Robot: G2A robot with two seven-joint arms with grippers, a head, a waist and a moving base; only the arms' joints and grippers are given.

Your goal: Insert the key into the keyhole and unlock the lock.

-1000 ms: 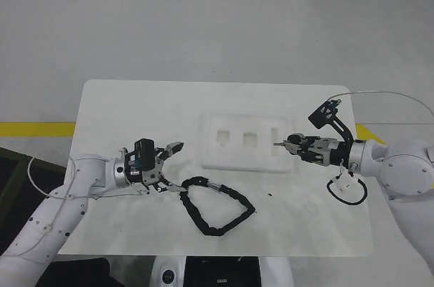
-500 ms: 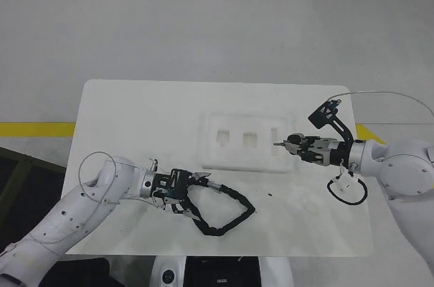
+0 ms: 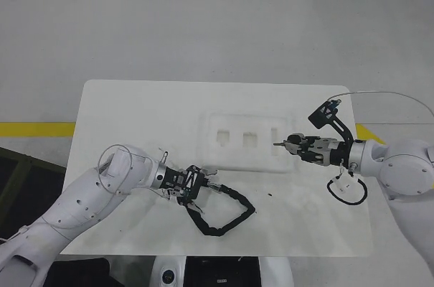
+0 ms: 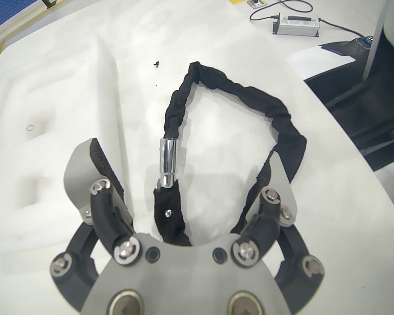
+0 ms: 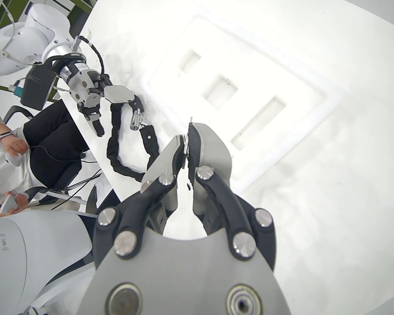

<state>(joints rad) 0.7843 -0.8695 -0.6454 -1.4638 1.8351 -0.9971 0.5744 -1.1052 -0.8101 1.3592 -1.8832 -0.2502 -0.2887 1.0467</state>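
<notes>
Closing in from farther off, the left end effector now straddles the lock, spread wide and gripping nothing yet, so clamping the chrome barrel looks next. The lock lies on the counter just beside the tray. Over the tray, the right end effector stays pinched on the key. A speck lies near the tray, and the keyhole itself is too small to make out.

Key mostly hidden between right fingers, keyhole too small to tell, lock near end covered
</notes>
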